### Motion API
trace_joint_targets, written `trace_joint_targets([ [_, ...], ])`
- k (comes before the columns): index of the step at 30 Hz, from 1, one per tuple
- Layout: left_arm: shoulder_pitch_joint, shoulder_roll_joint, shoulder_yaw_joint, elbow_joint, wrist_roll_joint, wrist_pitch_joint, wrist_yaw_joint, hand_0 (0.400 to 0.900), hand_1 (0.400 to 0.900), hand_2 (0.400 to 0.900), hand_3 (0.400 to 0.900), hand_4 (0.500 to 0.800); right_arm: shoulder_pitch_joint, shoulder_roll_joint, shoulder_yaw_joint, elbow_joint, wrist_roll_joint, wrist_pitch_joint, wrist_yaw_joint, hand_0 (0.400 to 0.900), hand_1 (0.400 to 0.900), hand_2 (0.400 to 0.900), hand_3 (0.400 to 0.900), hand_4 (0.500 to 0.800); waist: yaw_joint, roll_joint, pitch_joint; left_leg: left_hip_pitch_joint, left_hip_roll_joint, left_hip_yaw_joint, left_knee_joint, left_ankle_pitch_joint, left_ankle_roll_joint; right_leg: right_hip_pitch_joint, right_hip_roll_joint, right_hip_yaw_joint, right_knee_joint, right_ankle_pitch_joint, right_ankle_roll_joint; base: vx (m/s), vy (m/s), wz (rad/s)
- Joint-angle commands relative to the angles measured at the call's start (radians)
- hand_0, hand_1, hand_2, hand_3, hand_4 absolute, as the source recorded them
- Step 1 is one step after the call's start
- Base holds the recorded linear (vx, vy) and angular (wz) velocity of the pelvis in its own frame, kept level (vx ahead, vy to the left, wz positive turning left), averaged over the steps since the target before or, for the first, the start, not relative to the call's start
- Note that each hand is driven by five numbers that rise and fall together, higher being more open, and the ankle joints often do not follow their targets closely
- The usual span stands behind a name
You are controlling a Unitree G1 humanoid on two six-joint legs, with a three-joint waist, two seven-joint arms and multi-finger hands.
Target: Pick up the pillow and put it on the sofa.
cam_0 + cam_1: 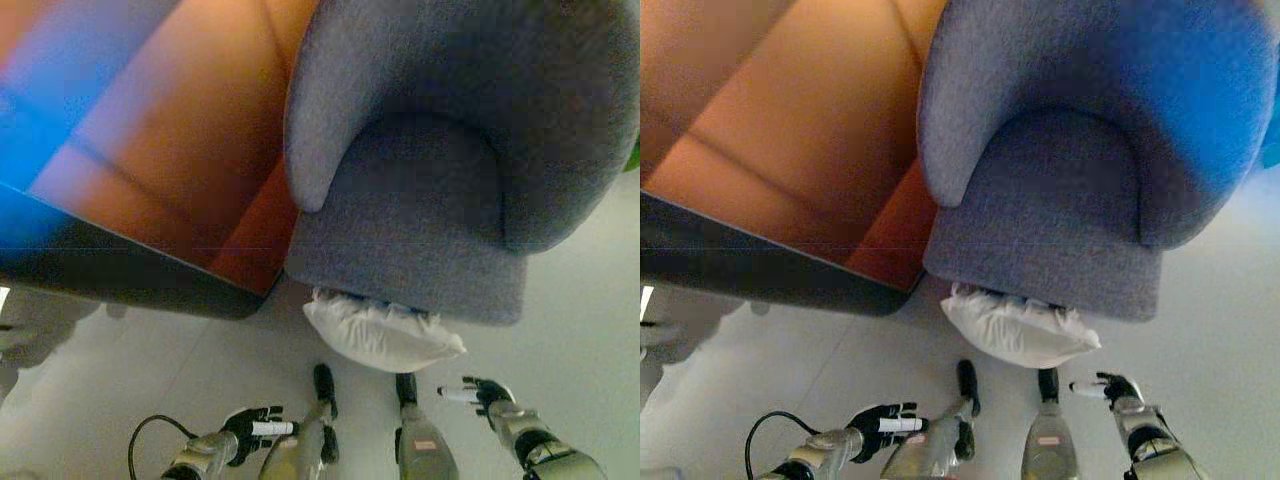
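Pale floor [590, 300], seen from above. White pillow [385, 335] lying on it against the front base of a grey armchair [450, 160], its upper edge tucked out of sight under the seat front. Seat bare. Orange table [190, 140] just beside the armchair, cut off by the frame. Left hand [255, 425] and right hand [485, 393] low near the floor, fingers loosely extended, empty, both apart from the pillow.

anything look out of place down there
Yes: the white pillow lies on the floor, pressed against the front base of the grey armchair, its top edge tucked slightly under it, not on a seat. The left hand and right hand are both below it, holding nothing.
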Motion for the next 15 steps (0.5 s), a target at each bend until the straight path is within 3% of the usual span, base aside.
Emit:
trace_joint_targets([
  [1, -0.024, 0.069, -0.027, 0.001, -0.083, -0.013, -0.027, 0.9, 0.9, 0.9, 0.9, 0.8, -0.068, -0.07, 0.039, 0.0, 0.043, -0.014, -0.028, 0.9, 0.9, 0.9, 0.9, 0.8, 0.024, -0.033, 0.045, -0.061, -0.106, -0.014, 0.133, -0.141, -0.018, -0.144, -0.019, -0.016, 0.175, -0.089, 0.001, -0.09, -0.018, 0.18],
  [11, -0.038, 0.135, -0.062, -0.15, -0.191, -0.026, -0.051, 0.9, 0.9, 0.9, 0.9, 0.8, -0.207, -0.226, 0.041, -0.002, 0.092, -0.045, 0.006, 0.9, 0.9, 0.9, 0.9, 0.8, 0.051, 0.017, 0.122, -0.239, -0.128, -0.021, 0.233, -0.136, -0.019, -0.332, -0.038, -0.061, 0.29, -0.097, -0.009, -0.07, -0.018, 0.15],
  [15, -0.035, 0.145, -0.068, -0.187, -0.214, -0.024, -0.048, 0.9, 0.9, 0.9, 0.9, 0.8, -0.23, -0.249, 0.045, -0.002, 0.097, -0.051, 0.007, 0.9, 0.9, 0.9, 0.9, 0.8, 0.052, 0.024, 0.131, -0.267, -0.129, -0.02, 0.249, -0.138, -0.018, -0.366, -0.04, -0.063, 0.317, -0.104, -0.009, -0.02, -0.015, 0.06],
])
